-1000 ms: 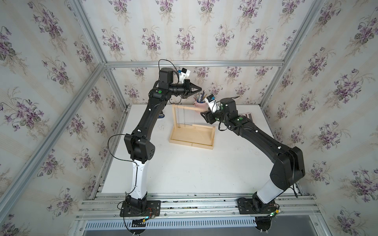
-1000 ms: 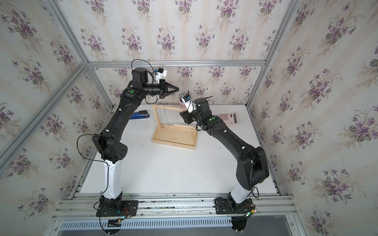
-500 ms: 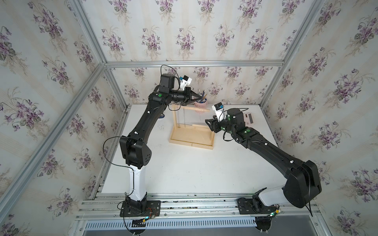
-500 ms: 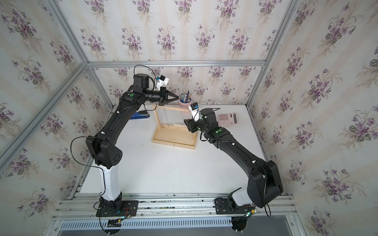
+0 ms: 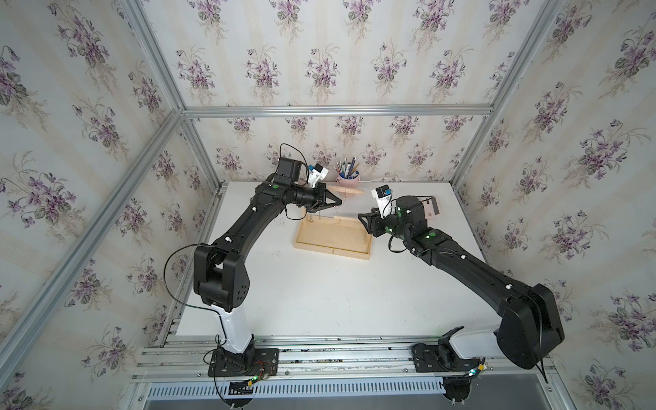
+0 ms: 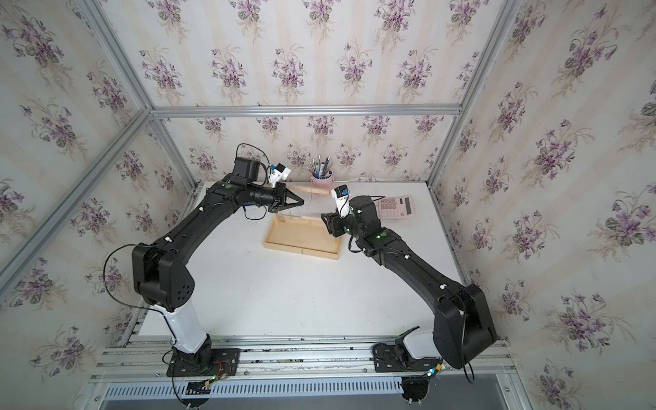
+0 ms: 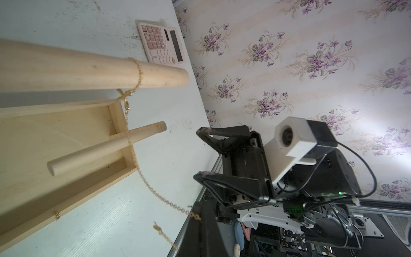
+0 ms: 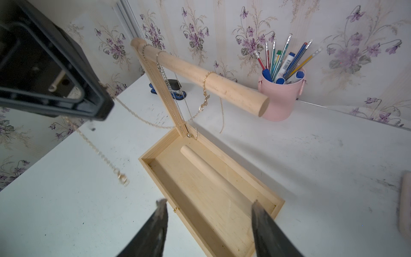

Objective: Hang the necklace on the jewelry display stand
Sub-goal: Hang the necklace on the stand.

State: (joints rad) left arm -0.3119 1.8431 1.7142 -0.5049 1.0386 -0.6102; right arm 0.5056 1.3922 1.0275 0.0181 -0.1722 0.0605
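Note:
The jewelry display stand (image 5: 333, 238) (image 6: 301, 237) is pale wood, with a tray base, a thin post and a round top bar (image 7: 89, 71) (image 8: 200, 77). The necklace (image 7: 155, 193) (image 8: 138, 115) is a gold chain looped over the bar near its free end. It runs slack to my left gripper (image 5: 339, 204) (image 6: 301, 203) (image 7: 196, 217), which is shut on it in the air just in front of the bar. A short clasp end (image 8: 122, 178) dangles below. My right gripper (image 5: 364, 223) (image 6: 324, 222) (image 8: 209, 202) is open and holds nothing, high over the tray's right end.
Other thin chains (image 8: 160, 64) hang on the bar by the post. A short dowel (image 8: 200, 162) lies in the tray. A pink pen cup (image 5: 348, 179) stands behind the stand, a pink calculator (image 6: 394, 207) at the back right, a blue stapler (image 8: 175, 89) at the back left.
My right gripper has drawn back from the bar's free end and come down slightly, still high above the tray, still open. My left gripper has come lower and nearer, still shut on the chain.

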